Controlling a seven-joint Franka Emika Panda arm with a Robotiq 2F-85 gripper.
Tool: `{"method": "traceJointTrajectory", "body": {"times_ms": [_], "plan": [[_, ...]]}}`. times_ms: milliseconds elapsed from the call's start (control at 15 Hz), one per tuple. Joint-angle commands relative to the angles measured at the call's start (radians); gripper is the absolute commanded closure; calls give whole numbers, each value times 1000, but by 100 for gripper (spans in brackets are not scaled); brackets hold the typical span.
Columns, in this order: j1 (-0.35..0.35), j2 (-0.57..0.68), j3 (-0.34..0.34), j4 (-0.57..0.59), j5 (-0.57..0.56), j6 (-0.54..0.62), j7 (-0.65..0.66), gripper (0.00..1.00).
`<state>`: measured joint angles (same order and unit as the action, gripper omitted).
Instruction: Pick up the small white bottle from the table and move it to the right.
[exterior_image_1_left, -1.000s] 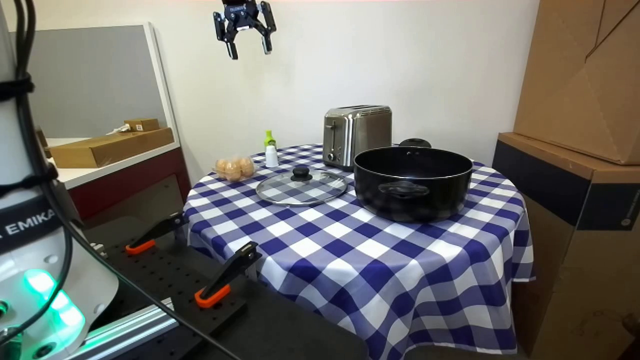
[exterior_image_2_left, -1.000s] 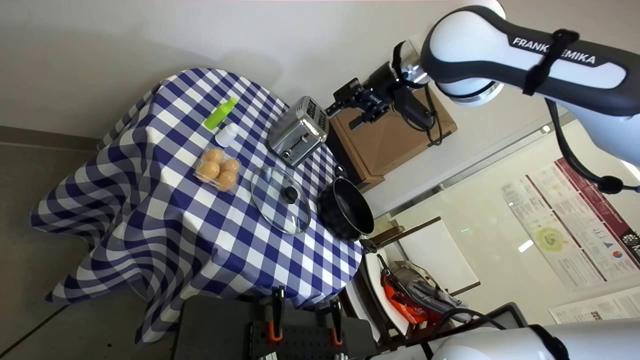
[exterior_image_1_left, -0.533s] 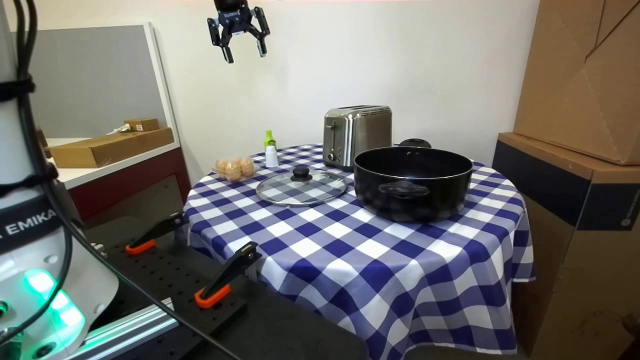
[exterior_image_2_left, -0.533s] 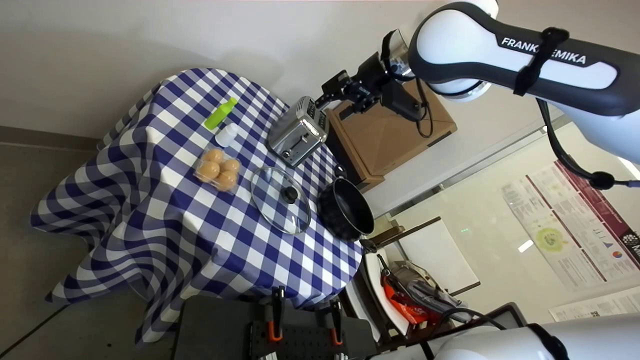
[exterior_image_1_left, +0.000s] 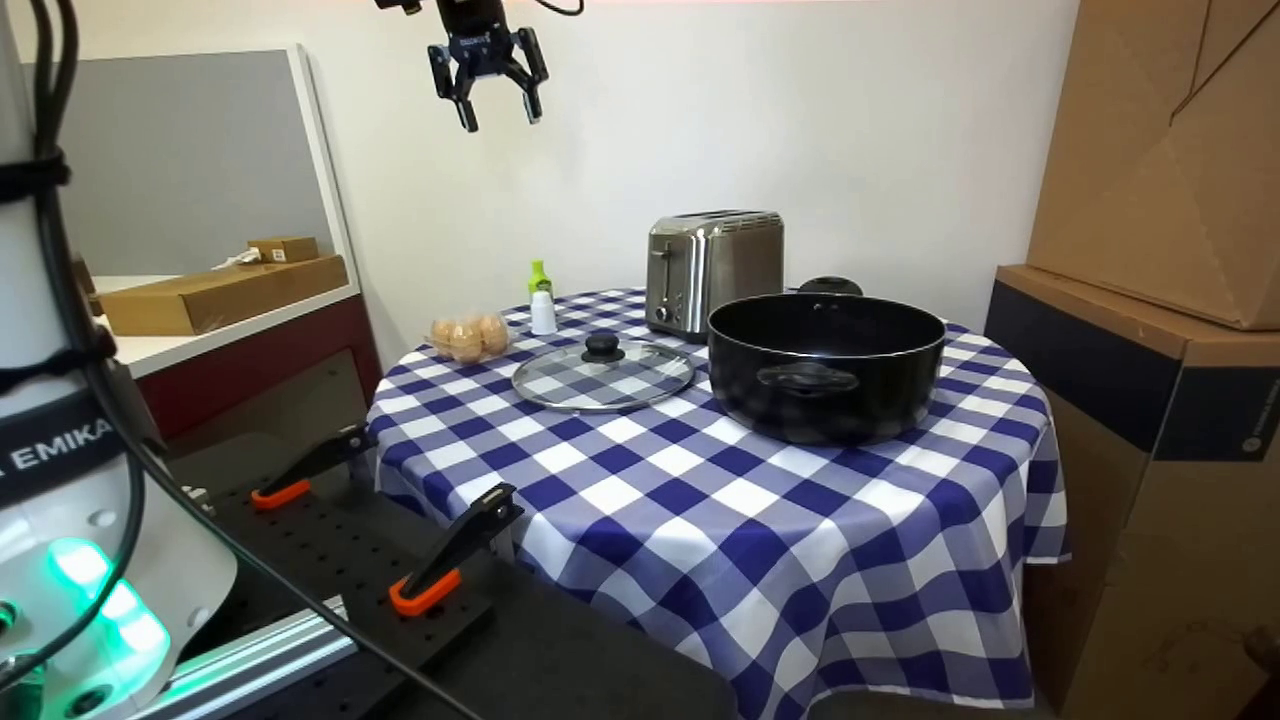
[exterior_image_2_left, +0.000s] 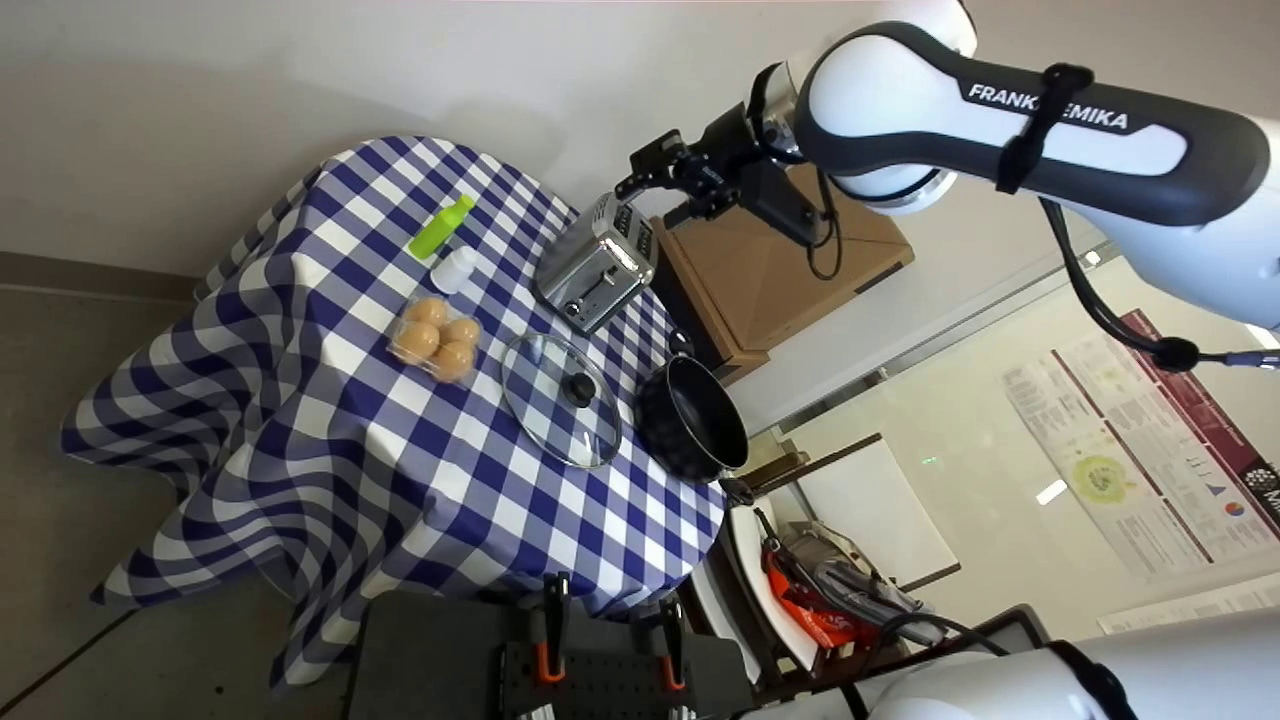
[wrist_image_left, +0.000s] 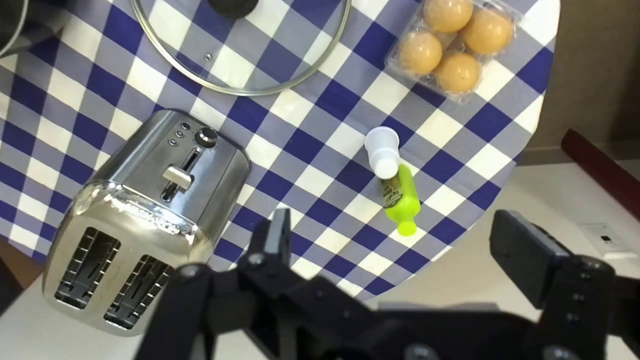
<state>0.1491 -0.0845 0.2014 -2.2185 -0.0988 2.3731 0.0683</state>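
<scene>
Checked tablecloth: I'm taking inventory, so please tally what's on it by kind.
Bottles: 2 (small white bottle, green bottle)
Eggs: 4
Clear egg pack: 1
Toaster: 1
Pot: 1
Clear lid: 1
Total: 10, each egg counted singly

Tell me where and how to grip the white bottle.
Grip the white bottle by its body, below the narrower top, probably from above: it stands upright. Align the open gripper so neither finger goes between it and the nearby green bottle.
</scene>
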Motion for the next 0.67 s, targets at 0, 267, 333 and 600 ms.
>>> {"method": "traceJointTrajectory", "body": {"times_ms": [0,267,333,600], "plan": [[9,155,-5,94,0,71,13,0],[18,335,-11,238,11,11,-18,0],[22,379,-15,275,0,5,-14,0],[63,537,-58,420,-84,10,22,0]]}}
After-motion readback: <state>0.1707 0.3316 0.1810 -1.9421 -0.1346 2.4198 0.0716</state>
